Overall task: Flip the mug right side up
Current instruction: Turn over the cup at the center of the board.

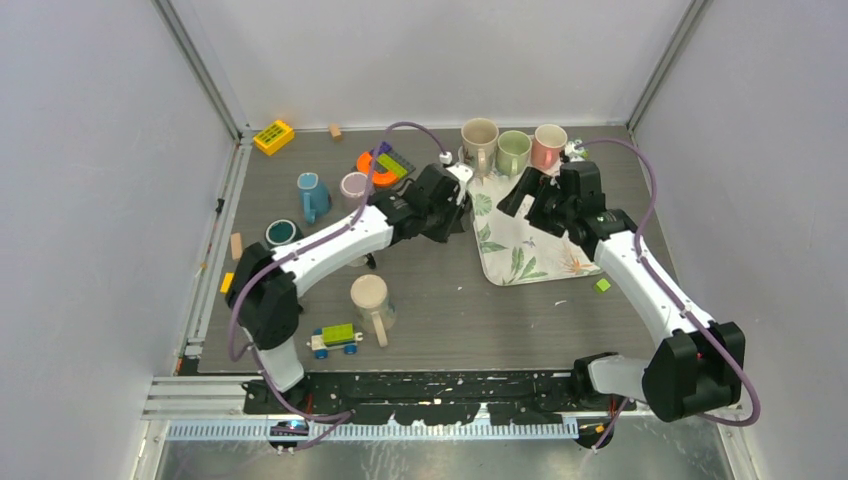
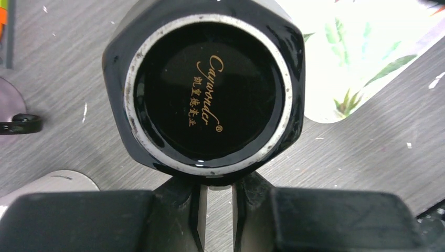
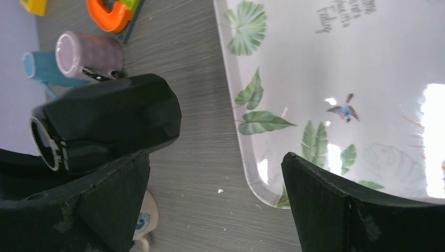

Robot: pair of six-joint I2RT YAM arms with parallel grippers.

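You are midway through the turn. The black mug [image 2: 210, 97] is on its side in the left gripper [image 2: 216, 210], its base and gold lettering facing the left wrist camera and its mouth pointing away toward the leaf-print tray [image 3: 367, 79]. The left jaws are drawn in to a narrow slit right under the base rim. They look clamped on the mug there, probably on its handle, though that part is hidden. The mug is over the grey tabletop [image 3: 199, 105], just left of the tray's left edge; it is lifted clear of the surface. The right gripper [image 3: 214, 163] hangs near with its jaws spread wide and nothing between them — it has no part in the grasp. The next move calls for rolling the left wrist until the mouth faces up, then lowering the base flat onto the tabletop — and parting the jaws only once it stands.
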